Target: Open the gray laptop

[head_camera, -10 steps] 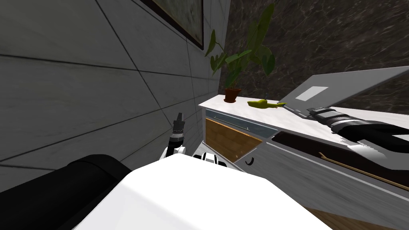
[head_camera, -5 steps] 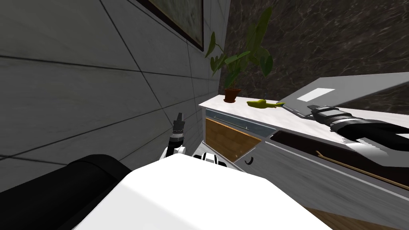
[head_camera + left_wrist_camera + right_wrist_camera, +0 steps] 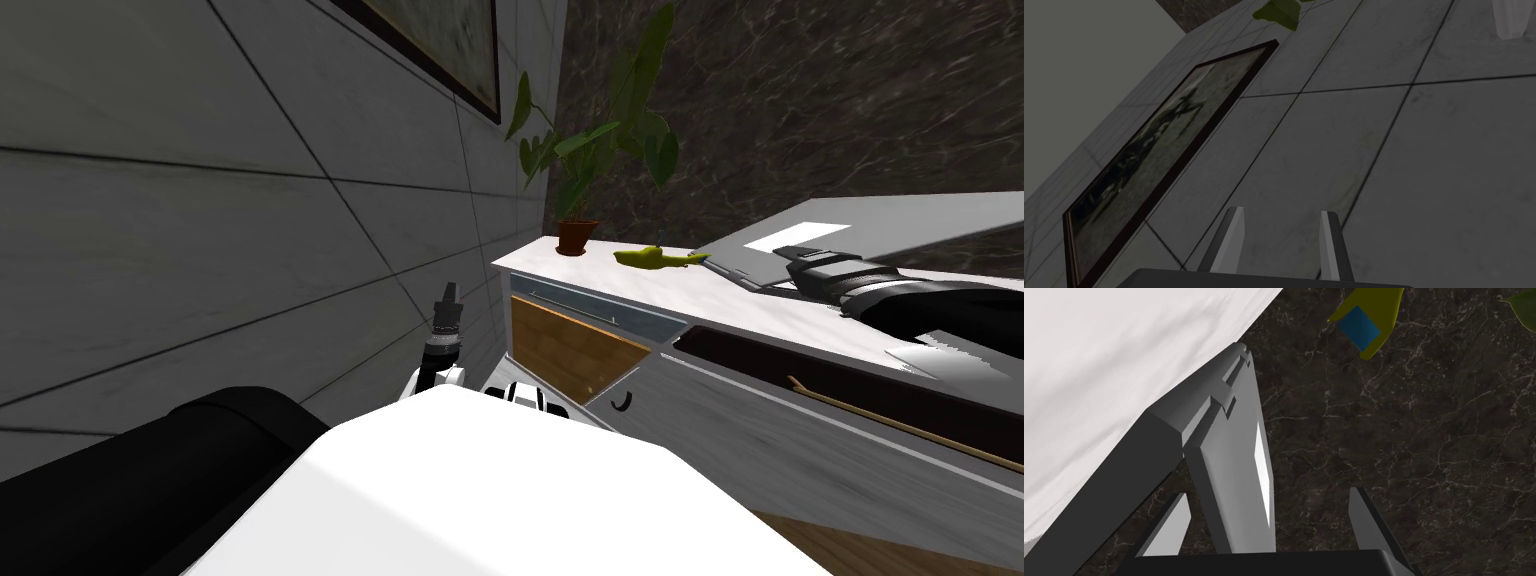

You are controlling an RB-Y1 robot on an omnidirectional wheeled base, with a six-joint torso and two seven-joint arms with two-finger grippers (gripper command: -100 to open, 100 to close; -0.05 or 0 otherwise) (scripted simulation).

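left tool [image 3: 447, 300] hangs low beside the grey tiled wall [image 3: 200, 200], well apart from the bench [image 3: 720, 310], its fingers [image 3: 1231, 237] spread and holding nothing. on the bench, from the corner outward, are a potted plant [image 3: 578, 215], a yellow-green object [image 3: 650, 258] and, just beside it, the gray laptop [image 3: 880, 220]. the laptop's lid is lifted part way off its base. right tool [image 3: 792, 256] reaches over the bench to the lid's free edge. from that wrist the lid passes between the spread blades, nearer one of them, and neither blade presses it.

likely hazards:
- **lid slipping:** because it is only hooked and not pinched, it could slide off the blade and drop shut if the push goes off line.
- **laptop sliding:** a push along the bench instead of around the hinge would probably shove the whole laptop towards the yellow-green object.
- **hinge strain:** driving too far could load the hinge.
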